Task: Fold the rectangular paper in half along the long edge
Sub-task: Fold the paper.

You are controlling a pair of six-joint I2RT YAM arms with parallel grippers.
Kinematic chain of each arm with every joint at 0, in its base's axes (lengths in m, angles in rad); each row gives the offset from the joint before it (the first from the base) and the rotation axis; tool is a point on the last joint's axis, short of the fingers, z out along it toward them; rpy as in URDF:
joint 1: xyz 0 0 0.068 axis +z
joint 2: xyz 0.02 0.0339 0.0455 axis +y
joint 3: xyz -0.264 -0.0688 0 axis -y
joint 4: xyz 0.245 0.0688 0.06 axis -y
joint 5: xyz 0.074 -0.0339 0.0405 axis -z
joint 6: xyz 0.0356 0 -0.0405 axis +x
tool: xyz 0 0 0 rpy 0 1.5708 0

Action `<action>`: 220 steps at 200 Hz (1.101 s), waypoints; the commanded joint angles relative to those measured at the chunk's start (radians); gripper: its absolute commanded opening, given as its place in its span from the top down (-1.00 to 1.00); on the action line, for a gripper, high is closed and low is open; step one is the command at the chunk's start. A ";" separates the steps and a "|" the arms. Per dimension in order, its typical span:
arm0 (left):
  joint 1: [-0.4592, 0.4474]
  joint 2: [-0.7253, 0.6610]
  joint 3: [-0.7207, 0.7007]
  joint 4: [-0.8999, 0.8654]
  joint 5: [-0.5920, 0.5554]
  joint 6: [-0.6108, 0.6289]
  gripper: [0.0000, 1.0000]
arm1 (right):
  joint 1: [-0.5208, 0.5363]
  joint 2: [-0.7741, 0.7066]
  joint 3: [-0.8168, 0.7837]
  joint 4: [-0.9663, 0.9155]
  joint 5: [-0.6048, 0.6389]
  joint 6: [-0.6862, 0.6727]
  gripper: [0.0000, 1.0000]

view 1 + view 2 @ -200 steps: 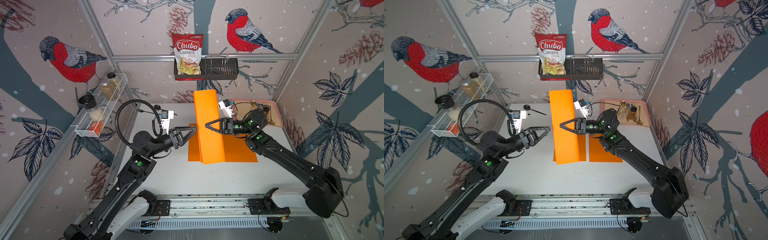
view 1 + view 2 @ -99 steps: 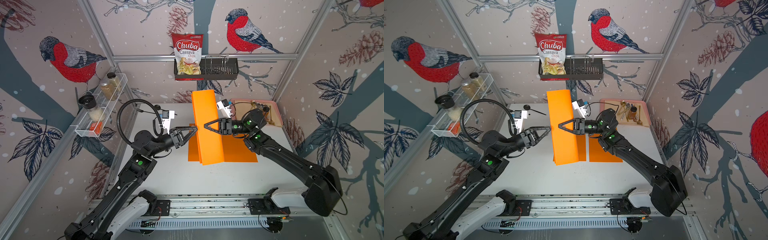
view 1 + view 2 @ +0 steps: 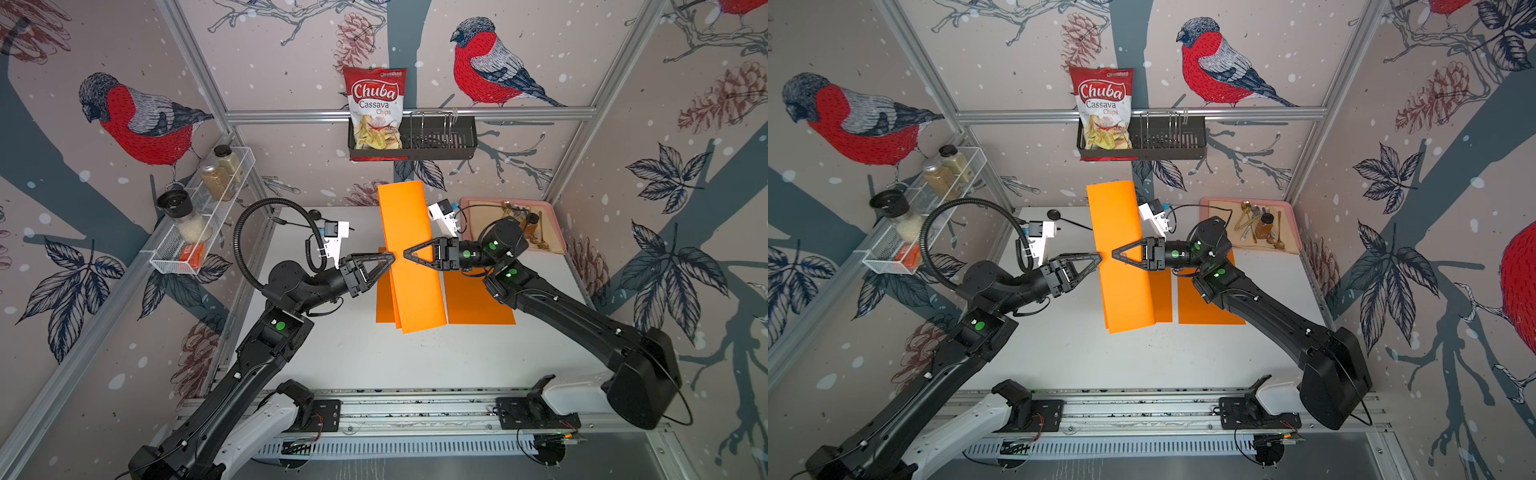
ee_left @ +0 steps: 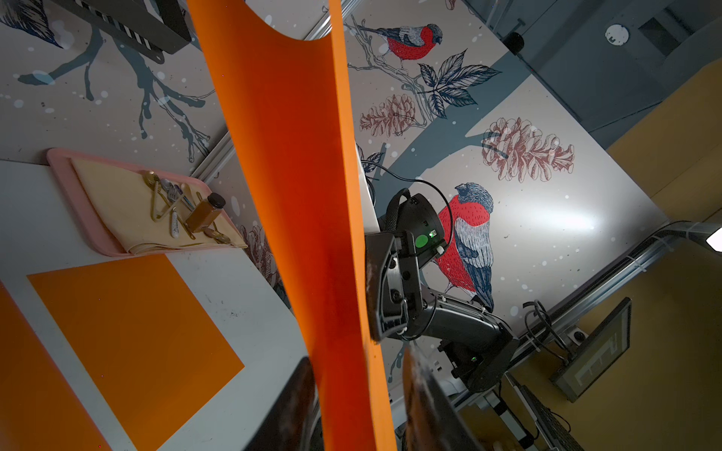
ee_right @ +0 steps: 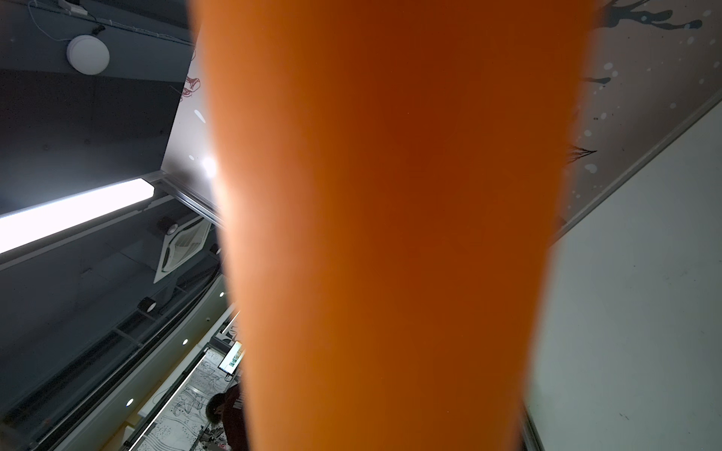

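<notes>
**The white table and what lies on it**

The white table point(image 3: 415, 361) has two sheets lying flat on it, side by side, with a thin gap between them. One is the flat orange sheet by the tray point(image 3: 478, 299). The other is the half-hidden flat orange sheet point(image 3: 383, 303). A pink tray point(image 3: 1295, 226) sits in a back corner. A black spoon point(image 3: 1054, 215) lies near the back too. A raised orange sheet point(image 3: 409, 249) stands over the flat ones. I cannot tell if it touches the table.

Paper point(image 3: 409, 232) orange; tray point(image 3: 557, 224) pink; table point(image 3: 415, 361) white; chip bag point(image 3: 376, 104) red-white; walls point(image 3: 291, 62) beige, red bullfinch print.
</notes>
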 commanded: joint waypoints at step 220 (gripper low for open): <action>-0.001 -0.009 -0.012 0.025 0.024 0.006 0.63 | 0.039 -0.004 0.100 -0.279 0.116 -0.228 0.48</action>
